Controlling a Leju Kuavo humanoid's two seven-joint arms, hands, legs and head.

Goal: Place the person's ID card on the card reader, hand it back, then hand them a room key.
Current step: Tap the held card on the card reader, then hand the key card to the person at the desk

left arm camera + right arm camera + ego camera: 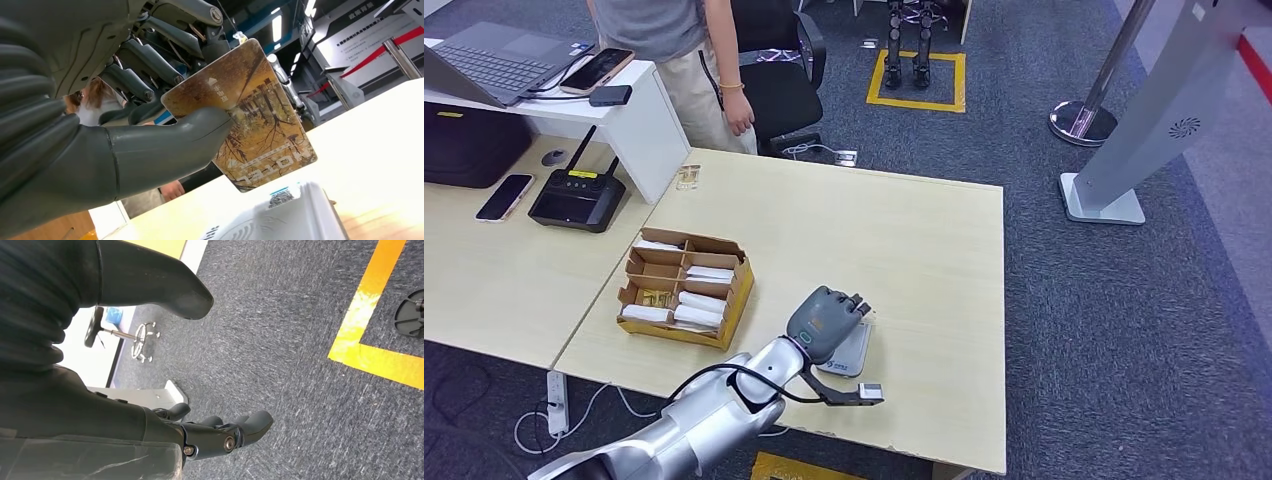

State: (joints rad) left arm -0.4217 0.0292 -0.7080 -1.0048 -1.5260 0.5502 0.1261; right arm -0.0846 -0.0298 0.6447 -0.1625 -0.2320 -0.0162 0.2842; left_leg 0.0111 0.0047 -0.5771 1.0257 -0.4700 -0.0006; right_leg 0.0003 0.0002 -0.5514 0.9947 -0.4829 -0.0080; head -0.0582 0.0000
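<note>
Your left hand [125, 125] pinches the card [250, 120] between thumb and fingers just above the card reader [280, 220] — held steeply tilted — while your right hand [200, 435] hangs spread, holding nothing.

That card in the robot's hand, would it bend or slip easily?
The card is probably stiff: it juts flat past the left hand's thumb and fingers without drooping. Its glossy printed face may be slippery. Being thin, it is likely light.

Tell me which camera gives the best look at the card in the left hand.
Left wrist view: the card faces the camera, pinched by the left hand above the card reader. In the head view the hand hides nearly all of it. The right wrist view faces carpet.
</note>
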